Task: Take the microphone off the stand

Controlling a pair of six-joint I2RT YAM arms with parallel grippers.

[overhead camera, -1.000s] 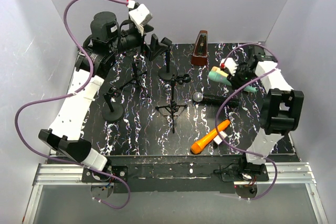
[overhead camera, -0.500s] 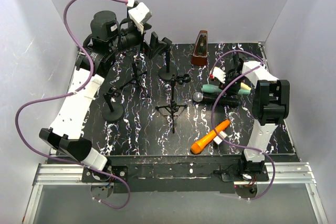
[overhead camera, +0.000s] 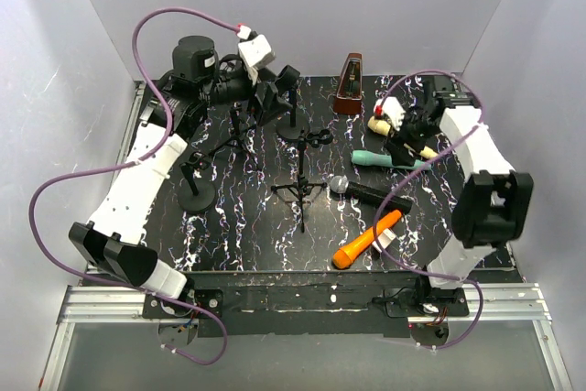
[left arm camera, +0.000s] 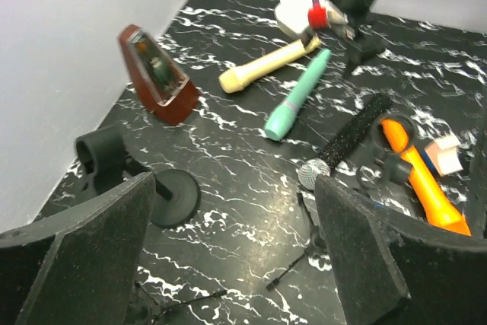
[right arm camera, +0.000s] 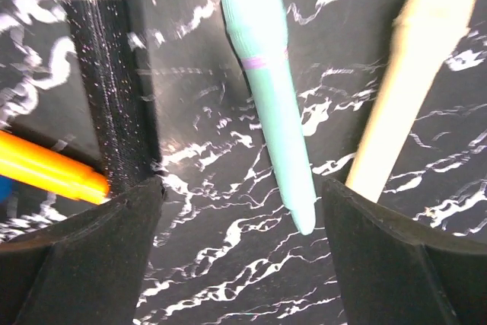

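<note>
Every microphone I see lies on the black marbled table, none in a stand. The teal microphone (overhead camera: pixel 385 160) (right arm camera: pixel 270 89) rests just beyond my right gripper (overhead camera: pixel 412 142) (right arm camera: pixel 240 264), which is open with nothing between its fingers. A cream microphone (right arm camera: pixel 407 89) lies beside it, with a black microphone (overhead camera: pixel 366 192) (right arm camera: pixel 114 97) and an orange one (overhead camera: pixel 366 238) nearer. The tripod stand (overhead camera: pixel 300 191) has an empty clip. My left gripper (overhead camera: pixel 277 93) (left arm camera: pixel 236 264) hangs open and empty at the back, above a round-base stand (left arm camera: pixel 175 197).
A brown metronome (overhead camera: pixel 348 84) (left arm camera: pixel 156 74) stands at the back by the wall. Another round-base stand (overhead camera: pixel 197 194) and a second tripod stand (overhead camera: pixel 233 144) occupy the left half. Grey walls close in the table on three sides.
My right gripper opened and drew back from the teal microphone, which now lies on the table. The black microphone shifted nearer. My left arm sank slightly.
</note>
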